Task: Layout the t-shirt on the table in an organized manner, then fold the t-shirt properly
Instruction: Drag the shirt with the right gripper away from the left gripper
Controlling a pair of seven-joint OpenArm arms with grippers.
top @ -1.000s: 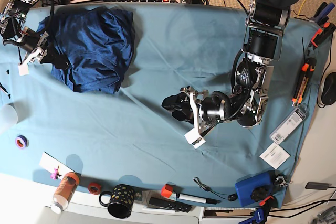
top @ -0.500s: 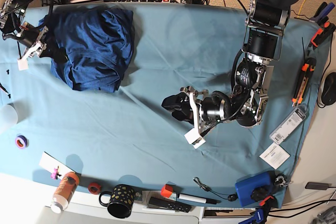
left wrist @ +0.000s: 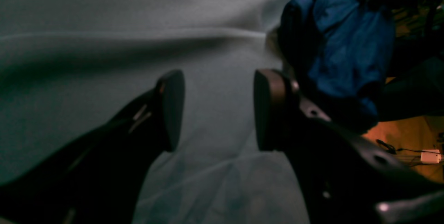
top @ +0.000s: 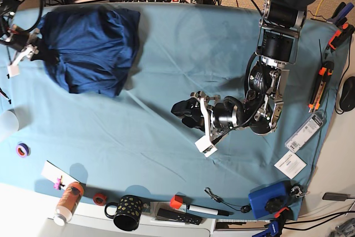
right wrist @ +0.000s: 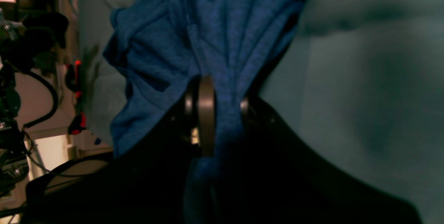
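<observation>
One soft, light shirt [top: 89,48] lies bunched at the table's [top: 166,70] far left corner; it should drape and slip, so hems or shoulder seams are judged the best holds. At its left edge a fold is pinched by the right gripper [right wrist: 215,120], jaws pressed on cloth. Well right of the shirt, the left gripper [left wrist: 216,109] is held spread, apparently holding nothing, over bare table.

Dark navy-blue heathered t-shirt [top: 89,48], plain, bunched in loose folds at upper left of base view on the table [top: 183,59], its left edge gathered and lifted off the cloth. Table wide, covered in smooth light teal-blue cloth with faint creases, filling most of frame.
</observation>
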